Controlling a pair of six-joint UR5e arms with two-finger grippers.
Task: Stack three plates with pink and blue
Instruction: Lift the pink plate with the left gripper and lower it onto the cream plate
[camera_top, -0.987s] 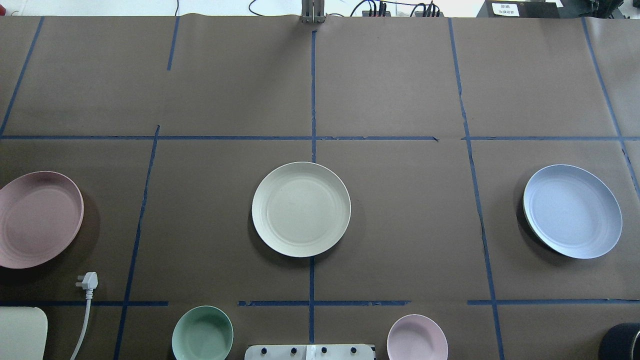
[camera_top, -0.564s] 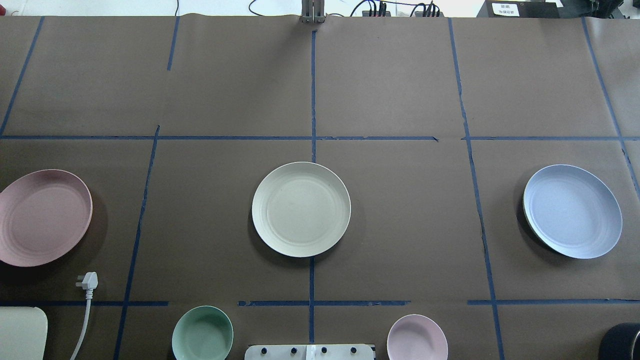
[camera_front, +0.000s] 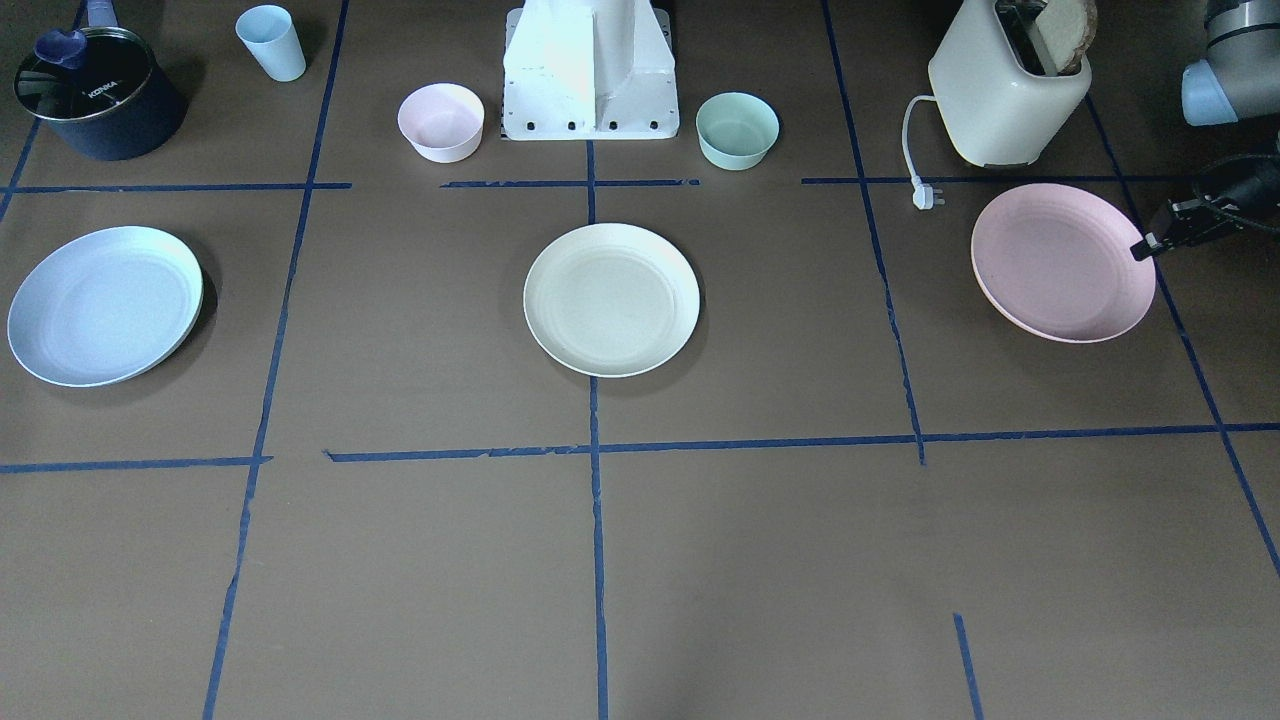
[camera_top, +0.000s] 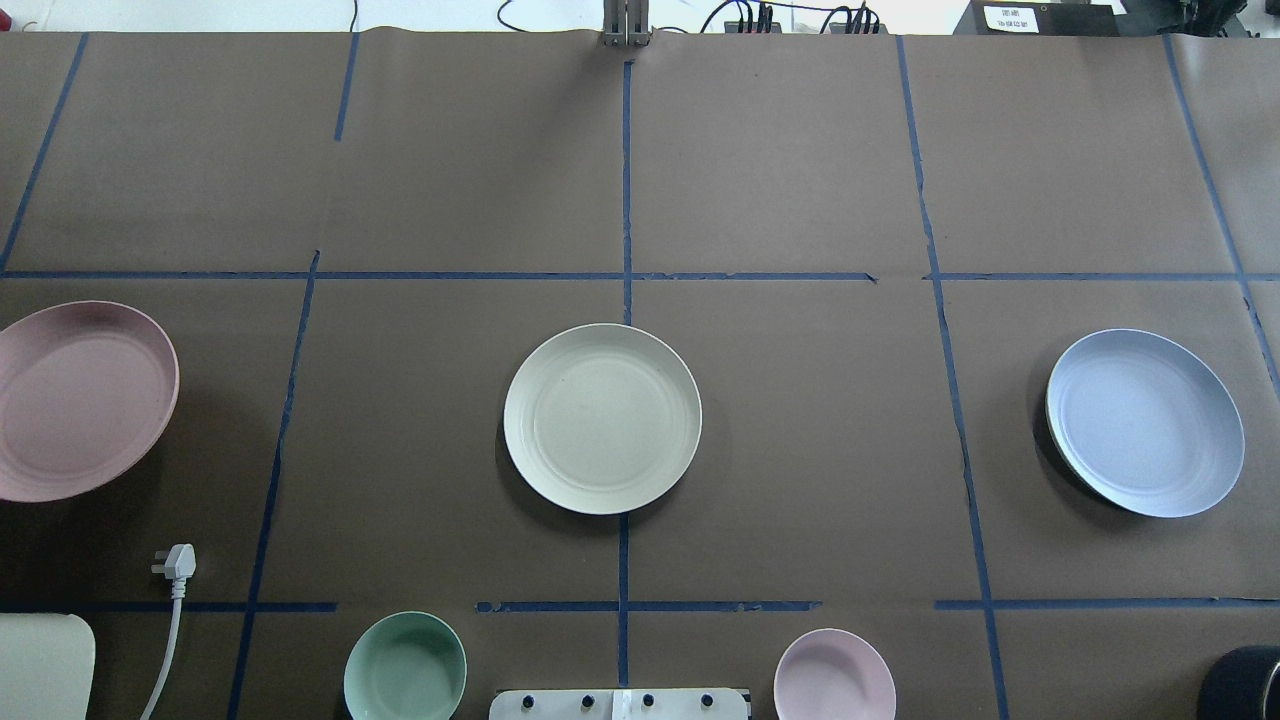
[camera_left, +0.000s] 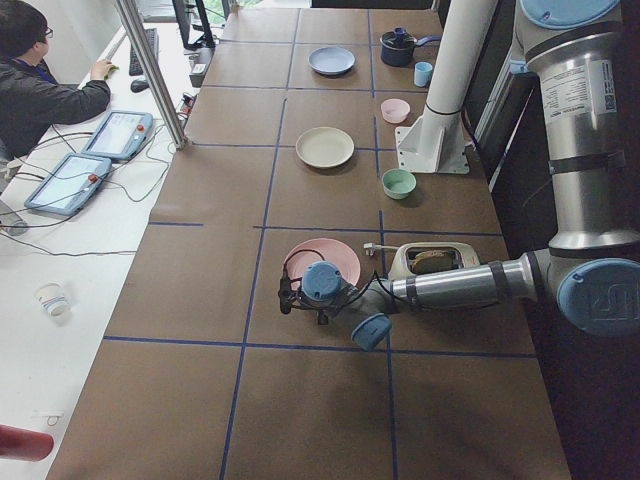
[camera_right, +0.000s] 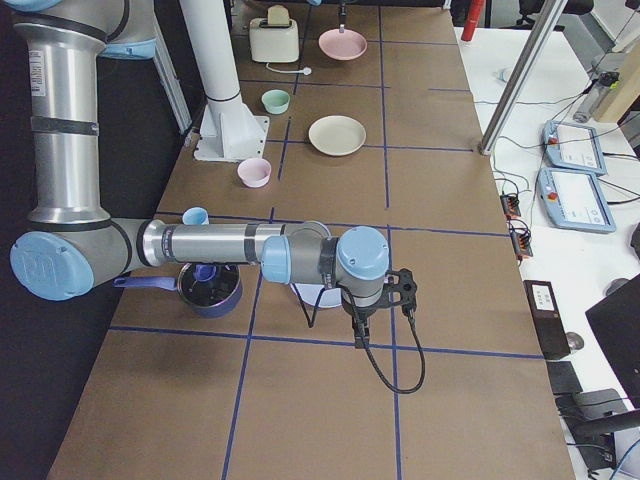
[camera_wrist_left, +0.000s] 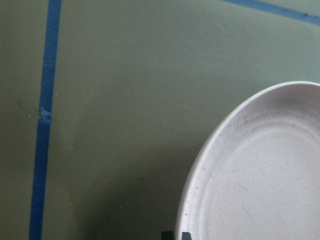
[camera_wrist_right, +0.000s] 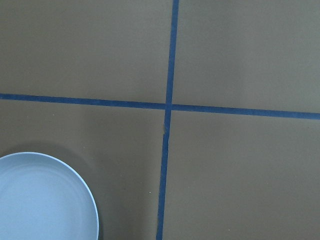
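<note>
The cream plate (camera_front: 611, 298) lies flat at the table's middle, also in the overhead view (camera_top: 602, 418). The pale pink plate (camera_front: 1060, 262) is on my left side, tilted and raised off the table (camera_top: 75, 400). My left gripper (camera_front: 1143, 250) is shut on its outer rim; the left wrist view shows the plate (camera_wrist_left: 260, 180) just past the fingertips. The light blue plate (camera_front: 103, 304) rests on my right side (camera_top: 1146, 422). My right gripper (camera_right: 360, 340) hovers near it, facing down; I cannot tell whether it is open.
Along the robot's edge stand a toaster (camera_front: 1005, 90) with its loose plug (camera_front: 925, 195), a mint-green bowl (camera_front: 737, 128), the white robot base (camera_front: 590, 70), a small pink bowl (camera_front: 441, 120), a light blue cup (camera_front: 271, 42) and a dark pot (camera_front: 95, 95).
The pink plate has risen off the table and shifted away from the robot's edge, held by my left gripper. The cream and blue plates have not moved.
</note>
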